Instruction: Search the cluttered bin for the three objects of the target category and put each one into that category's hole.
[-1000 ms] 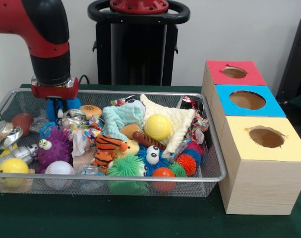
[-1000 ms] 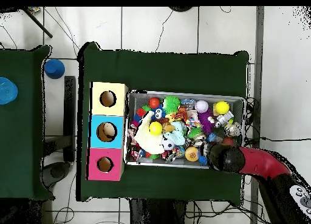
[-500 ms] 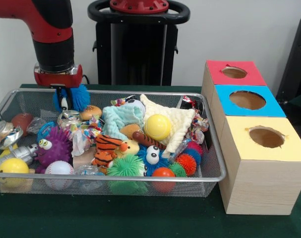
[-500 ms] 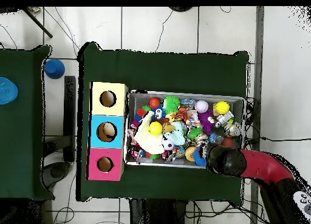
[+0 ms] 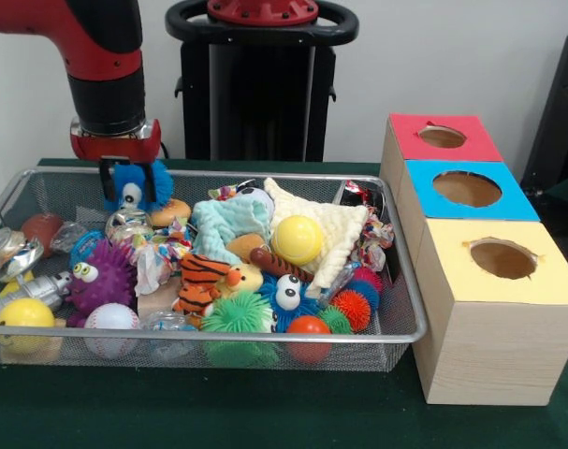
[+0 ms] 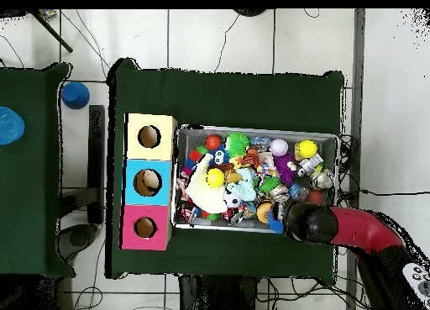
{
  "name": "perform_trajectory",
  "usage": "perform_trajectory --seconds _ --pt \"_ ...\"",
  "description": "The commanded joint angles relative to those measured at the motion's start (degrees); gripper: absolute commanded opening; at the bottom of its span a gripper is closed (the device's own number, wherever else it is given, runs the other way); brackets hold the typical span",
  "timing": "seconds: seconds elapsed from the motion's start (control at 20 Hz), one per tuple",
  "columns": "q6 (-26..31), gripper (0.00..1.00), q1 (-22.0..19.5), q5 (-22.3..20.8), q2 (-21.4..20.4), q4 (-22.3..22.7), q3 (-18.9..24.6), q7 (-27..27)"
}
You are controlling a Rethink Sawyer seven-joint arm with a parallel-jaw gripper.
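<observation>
One blue fuzzy toy (image 5: 134, 187) hung in opening tool (image 5: 126, 190), lifted just clear of basket (image 5: 396, 281) at its far corner. Step: letting go of first find. Next: leave toy in basket, move open gripper on without it.

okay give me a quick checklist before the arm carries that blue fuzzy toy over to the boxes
1. Toy held: no. The gripper is opening around the blue fuzzy toy.
2. Toy lifted free: ok. It hangs at rim height of the wire bin, apart from the silver wrapper below.
3. Nothing dragged up with it: ok, as far as the front view shows.
4. Holes open: ok. The red box, blue box and yellow box each show an unblocked hole.
5. Path over the clutter: cannot tell. The yellow ball on the cream cloth stands high; clearance is unclear.
6. Which hole is correct: cannot tell.
</observation>
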Motion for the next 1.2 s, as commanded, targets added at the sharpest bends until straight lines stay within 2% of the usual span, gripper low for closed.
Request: perform_trajectory --seconds 0.05,0.25,0.35,0.5,0.6,1.05,1.2 --pt "3.47 1.00 1.62 -3.46 1.36 1.03 1.38 -5.52" --pt "3.89 1.00 2.48 -3.08 1.37 0.32 0.96 -4.53" --pt "3.09 1.00 2.28 -3.66 1.34 -0.46 3.02 -6.98" --pt "4.74 1.00 0.64 -7.20 1.84 -1.71 8.30 -18.94" --pt "4.79 1.00 0.52 -8.96 0.86 -1.44 9.96 -21.84" --pt "10.41 1.00 1.34 -11.72 0.72 -2.21 13.82 -26.97" --pt "11.24 1.00 0.92 -12.71 1.45 -2.45 15.75 -30.32"
